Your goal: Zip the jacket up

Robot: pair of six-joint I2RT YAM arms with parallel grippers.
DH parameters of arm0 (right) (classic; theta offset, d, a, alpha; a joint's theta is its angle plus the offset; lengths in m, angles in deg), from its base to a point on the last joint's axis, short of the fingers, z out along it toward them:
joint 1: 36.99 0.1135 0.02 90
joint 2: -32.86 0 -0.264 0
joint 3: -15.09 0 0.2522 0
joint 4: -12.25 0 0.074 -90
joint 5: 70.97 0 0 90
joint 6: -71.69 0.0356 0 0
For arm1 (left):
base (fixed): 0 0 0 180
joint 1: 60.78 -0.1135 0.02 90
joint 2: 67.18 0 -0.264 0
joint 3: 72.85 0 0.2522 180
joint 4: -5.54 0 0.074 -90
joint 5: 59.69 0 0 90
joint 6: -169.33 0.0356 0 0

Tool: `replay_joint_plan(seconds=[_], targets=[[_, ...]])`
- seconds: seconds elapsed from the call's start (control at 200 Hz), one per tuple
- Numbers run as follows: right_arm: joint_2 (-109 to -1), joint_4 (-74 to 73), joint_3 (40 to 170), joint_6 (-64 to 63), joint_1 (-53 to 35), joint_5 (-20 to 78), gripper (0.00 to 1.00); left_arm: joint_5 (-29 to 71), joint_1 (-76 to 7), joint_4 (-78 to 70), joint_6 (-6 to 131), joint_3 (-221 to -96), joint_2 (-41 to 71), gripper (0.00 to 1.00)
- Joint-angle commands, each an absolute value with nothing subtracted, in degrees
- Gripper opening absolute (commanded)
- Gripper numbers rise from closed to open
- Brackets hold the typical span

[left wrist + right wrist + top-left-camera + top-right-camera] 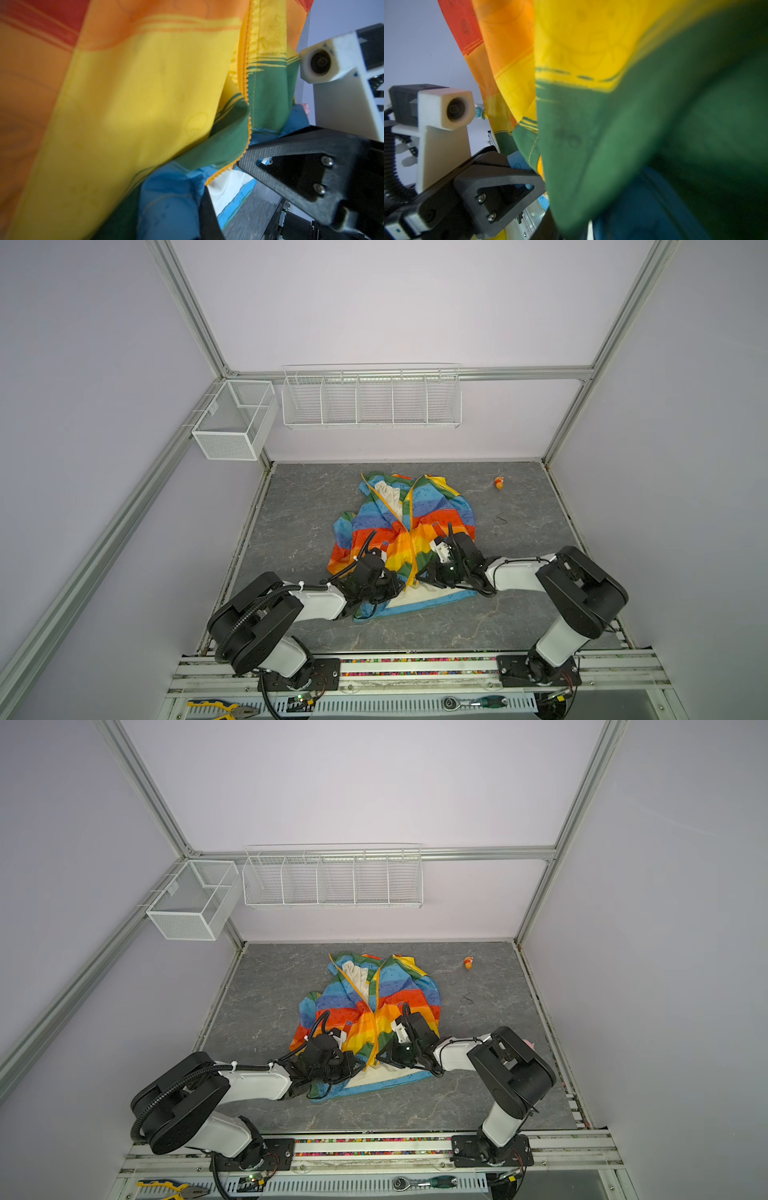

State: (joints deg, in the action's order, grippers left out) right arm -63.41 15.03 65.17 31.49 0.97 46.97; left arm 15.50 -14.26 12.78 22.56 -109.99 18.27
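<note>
Claws meet at the jacket [419, 526] hem.
The left claw [397, 585] is clamped on fabric by the zipper [409, 506]; the right claw [423, 576] has jaws I cannot tell.

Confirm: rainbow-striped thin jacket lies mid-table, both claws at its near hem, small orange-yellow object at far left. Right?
Wrong side: the small orange-yellow object lies at far right, right of the rainbow-striped thin jacket; both top views show it. Rest stands.

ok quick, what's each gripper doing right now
left gripper: closed, holding the jacket.
right gripper: at the zipper edge; the fabric hides how its jaws stand, so it cannot be told.
</note>
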Motion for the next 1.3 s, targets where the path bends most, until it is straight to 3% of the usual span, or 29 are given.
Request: replay_joint_plan(seconds=[0.0,0.285,0.575,0.96,1.295], targets=[[-62.2,15.4,64.4,30.3,1.1,47.4,0.20,16.7,-14.0,12.7,22.2,-111.4,18.0,0.00],[-62.1,15.8,64.4,28.8,1.3,48.7,0.15,17.2,-14.0,11.4,22.0,-111.8,18.0,0.00],[-63.3,15.8,64.6,27.3,1.6,49.7,0.18,17.3,-14.0,11.5,22.0,-111.8,18.2,0.00],[-63.8,16.2,64.5,27.4,1.8,49.4,0.09,17.4,-14.0,11.4,21.8,-111.7,17.6,0.00],[-61.8,17.7,66.1,27.6,1.4,49.1,0.07,18.3,-15.1,5.4,24.1,-114.0,9.9,0.00]])
